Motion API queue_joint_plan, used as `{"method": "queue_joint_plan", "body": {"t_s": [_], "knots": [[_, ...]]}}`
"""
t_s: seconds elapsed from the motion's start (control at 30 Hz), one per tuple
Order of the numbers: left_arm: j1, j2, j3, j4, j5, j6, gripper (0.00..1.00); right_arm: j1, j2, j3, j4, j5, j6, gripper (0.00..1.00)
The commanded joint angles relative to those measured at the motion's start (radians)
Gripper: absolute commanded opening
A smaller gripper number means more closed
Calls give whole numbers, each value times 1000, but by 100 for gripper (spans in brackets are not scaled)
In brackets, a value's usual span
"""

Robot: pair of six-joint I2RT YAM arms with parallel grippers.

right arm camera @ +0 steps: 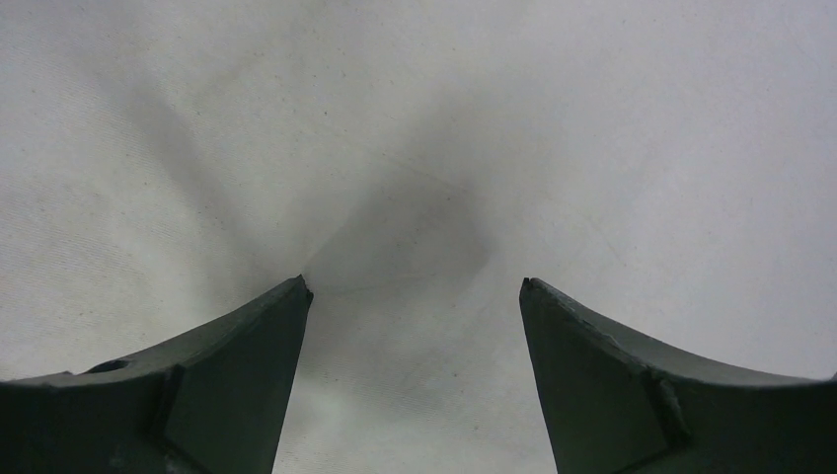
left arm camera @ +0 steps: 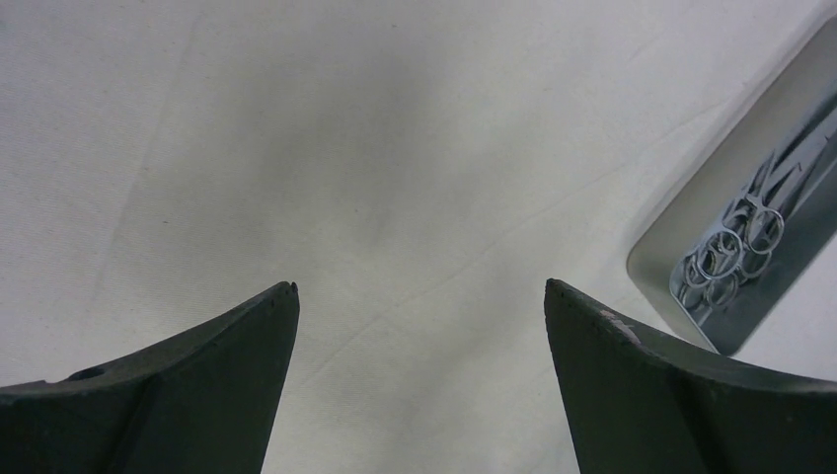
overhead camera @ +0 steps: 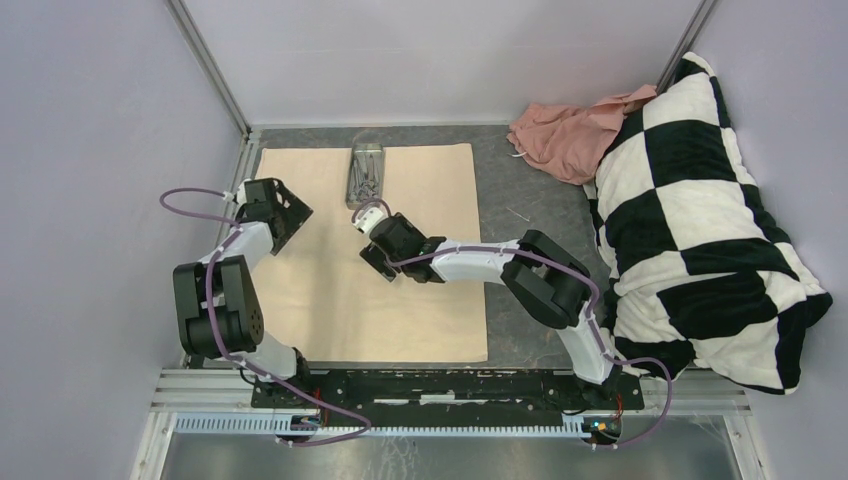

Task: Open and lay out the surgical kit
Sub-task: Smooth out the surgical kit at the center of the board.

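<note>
- Top external view: the left gripper (overhead camera: 283, 213) hovers above the left part of the beige cloth wrap (overhead camera: 420, 310), jaws spread wide and empty.
- That wrap lies unfolded and flat on the table (overhead camera: 540, 200).
- At its far edge sits the steel tray (overhead camera: 366, 176), with the scissor-handled instruments (left arm camera: 735, 247) heaped inside.
- Just this side of it, the right gripper (right arm camera: 415, 284) has its jaws apart over bare cloth.
- Far right lie pink fabric (overhead camera: 565, 135) and a checkered pillow (overhead camera: 690, 220).
</note>
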Motion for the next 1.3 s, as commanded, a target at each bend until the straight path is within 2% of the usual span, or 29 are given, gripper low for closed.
{"method": "queue_joint_plan", "body": {"t_s": [0.0,0.27,0.4,0.57,0.7,1.03,1.27], "knots": [[52,44,2,22,-56,7,100,40,-61,-81,-47,89,36,87],[101,48,-19,-25,-77,-35,100,54,-177,-281,-39,172,102,90],[99,2,-16,-25,-86,-5,100,54,-240,-306,-46,182,104,92],[17,-72,15,-28,-111,86,100,42,-294,-280,-54,97,121,94],[-34,-119,-13,-29,-120,81,100,30,-313,-293,-43,65,128,95],[37,37,8,-22,-73,46,100,13,-274,-333,-143,128,129,94],[131,92,-7,-48,-97,0,100,17,-362,-487,-176,121,179,94]]}}
